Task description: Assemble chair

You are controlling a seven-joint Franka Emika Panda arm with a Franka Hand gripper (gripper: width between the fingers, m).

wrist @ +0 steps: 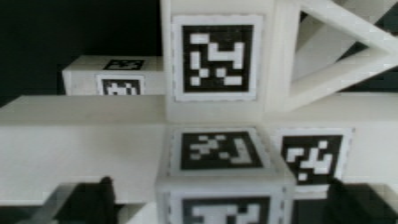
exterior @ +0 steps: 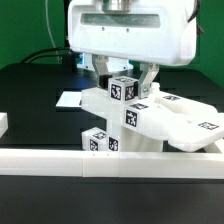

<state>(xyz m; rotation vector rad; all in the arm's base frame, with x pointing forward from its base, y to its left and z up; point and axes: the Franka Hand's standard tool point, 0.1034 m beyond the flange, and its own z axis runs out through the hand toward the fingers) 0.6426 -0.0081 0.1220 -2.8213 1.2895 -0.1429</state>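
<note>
White robot arm's two-finger tool (exterior: 128, 76) hangs over the middle of the black table (exterior: 35, 85), dark fingers pointing down. Jaws stand wide, either side of a small tagged white plastic cube (exterior: 124, 89); the exterior view doesn't show firm contact, so no clear grip on it.

The chair (exterior: 150, 118), a cluster of white blocky plastic parts with black-and-white square tags, sits directly under the tool, near the front of the table. The small cube sits on top of the cluster, its top between the fingers. Flat tagged slabs (exterior: 200, 128) spread out toward the exterior view's right, tilted. A small tagged cube block (exterior: 98, 141) sits low at the cluster's side toward the exterior view's left, just behind the long plain white border rail (exterior: 110, 161).

Thin flat white marker board (exterior: 70, 99) lies on the table behind the chair, toward the exterior view's left.

Wrist view: tagged cube face (wrist: 221, 58) fills the centre, very close, another tagged cube end (wrist: 222, 150) in line with it, white frame bars crossing beside. Two dark fingertips show at the edge, apart from the white parts. Picture is blurry.
</note>
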